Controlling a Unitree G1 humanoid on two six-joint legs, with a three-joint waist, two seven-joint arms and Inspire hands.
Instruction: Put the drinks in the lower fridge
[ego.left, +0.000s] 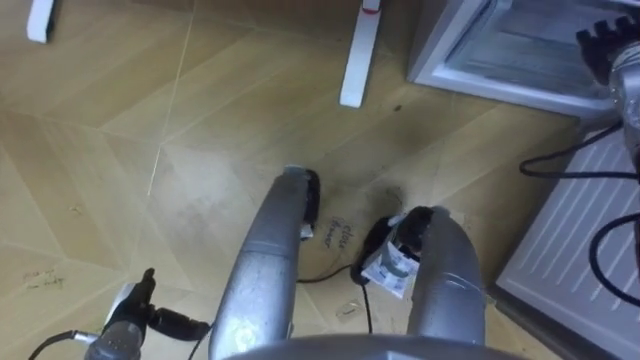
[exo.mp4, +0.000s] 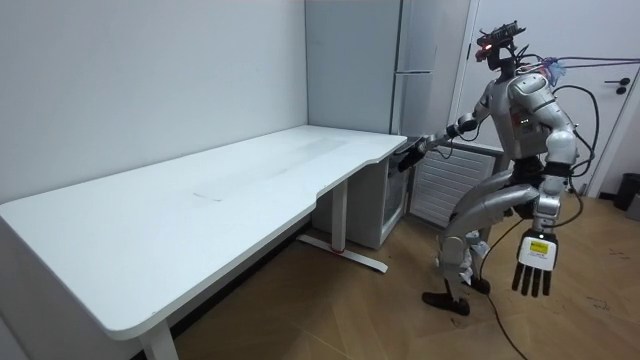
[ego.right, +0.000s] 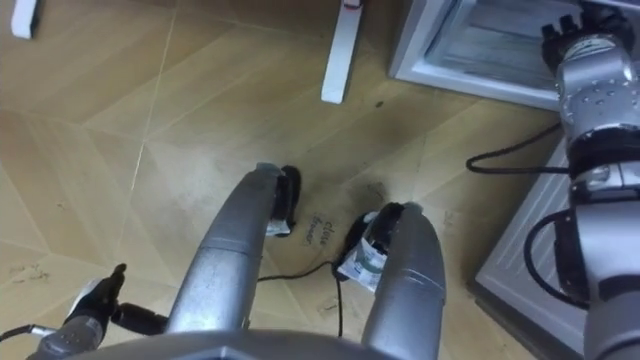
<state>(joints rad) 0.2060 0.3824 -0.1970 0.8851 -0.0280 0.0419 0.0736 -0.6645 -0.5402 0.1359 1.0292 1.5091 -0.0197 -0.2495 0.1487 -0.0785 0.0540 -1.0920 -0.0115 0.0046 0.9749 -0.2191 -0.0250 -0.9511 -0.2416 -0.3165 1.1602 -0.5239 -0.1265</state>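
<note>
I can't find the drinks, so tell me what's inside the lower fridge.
The fridge stands open. Inside, a pale shelf shows, bare along the stretch in view. The right hand covers its right end, and whatever lies deeper or higher is hidden.

At 1 o'clock the fridge mouth (ego.left: 520, 50) stands open; the bench foot (ego.left: 358, 60) blocks 12, a ribbed white panel (ego.left: 580, 240) walls 3; floor (ego.left: 120, 150) is free at 9.

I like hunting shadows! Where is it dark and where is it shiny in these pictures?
In the room view, shadow lies under the white table, whose top is evenly bright. In the left eye view, the wooden floor has a pale sheen at its middle; no hard glare.
</note>
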